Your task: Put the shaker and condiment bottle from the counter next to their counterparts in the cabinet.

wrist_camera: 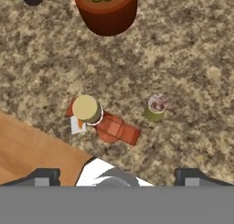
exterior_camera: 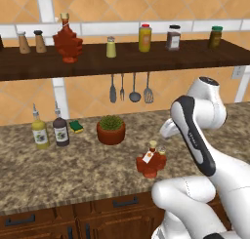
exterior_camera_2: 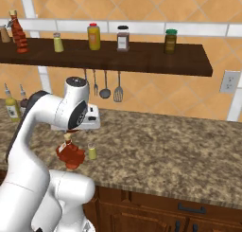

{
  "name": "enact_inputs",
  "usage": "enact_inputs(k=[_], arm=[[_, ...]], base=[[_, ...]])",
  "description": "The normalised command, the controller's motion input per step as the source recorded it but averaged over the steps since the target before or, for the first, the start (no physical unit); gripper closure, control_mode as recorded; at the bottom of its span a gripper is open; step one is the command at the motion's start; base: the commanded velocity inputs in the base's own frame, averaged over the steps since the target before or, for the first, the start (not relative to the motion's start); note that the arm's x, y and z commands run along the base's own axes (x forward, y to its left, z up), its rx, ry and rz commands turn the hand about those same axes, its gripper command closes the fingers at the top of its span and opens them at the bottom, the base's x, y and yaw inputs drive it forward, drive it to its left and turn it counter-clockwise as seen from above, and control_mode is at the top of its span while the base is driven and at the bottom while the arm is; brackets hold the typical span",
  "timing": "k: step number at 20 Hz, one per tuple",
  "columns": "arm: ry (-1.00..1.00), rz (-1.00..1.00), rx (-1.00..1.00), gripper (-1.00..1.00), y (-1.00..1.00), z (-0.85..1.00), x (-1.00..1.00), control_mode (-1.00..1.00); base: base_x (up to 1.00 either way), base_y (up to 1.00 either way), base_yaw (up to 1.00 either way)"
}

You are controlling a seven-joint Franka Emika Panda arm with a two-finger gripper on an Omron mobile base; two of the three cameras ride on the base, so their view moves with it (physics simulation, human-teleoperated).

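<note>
Standing on the counter [exterior_camera: 73, 174] near its front edge, the condiment bottle [exterior_camera: 151, 161] is upright, with the shaker [exterior_camera_2: 91, 152] just beside it at about three o'clock in the right base view. From the hand view, looking straight down, the condiment bottle's tan cap sits near centre and the shaker lies toward three o'clock of it, the two apart with bare granite between them. The gripper [wrist_camera: 119, 176] hangs above them with its fingers [wrist_camera: 42, 176] spread wide and nothing between them; neither tip touches either item. A potted plant [exterior_camera: 111, 129] stands on the counter at about eleven o'clock from the condiment bottle in the left base view, and two slim pourer bottles [exterior_camera: 49, 130] stand well off toward nine o'clock. Up on the cabinet [exterior_camera: 146, 60], the counterparts stand apart from each other: a red leaf bottle [exterior_camera: 68, 39] and, toward three o'clock of it, a small green shaker [exterior_camera: 111, 47].
</note>
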Motion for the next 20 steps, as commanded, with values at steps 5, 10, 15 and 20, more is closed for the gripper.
enact_inputs(k=[5,10,15,20], arm=[[-0.01,0.23,0.11,-1.00,0.07,0.00,0.65,-1.00],[0.00,0.11,0.03,-1.00,0.61,-0.17,-0.07,-1.00],[0.08,0.14,0.01,-1.00,0.43,-0.86,-0.54,-1.00],[0.00,0.07,0.04,-1.00,0.06,-0.05,0.29,-1.00]], base=[[0.00,0.00,0.00],[0.00,0.00,0.00],[0.00,0.00,0.00],[0.00,0.00,0.00]])
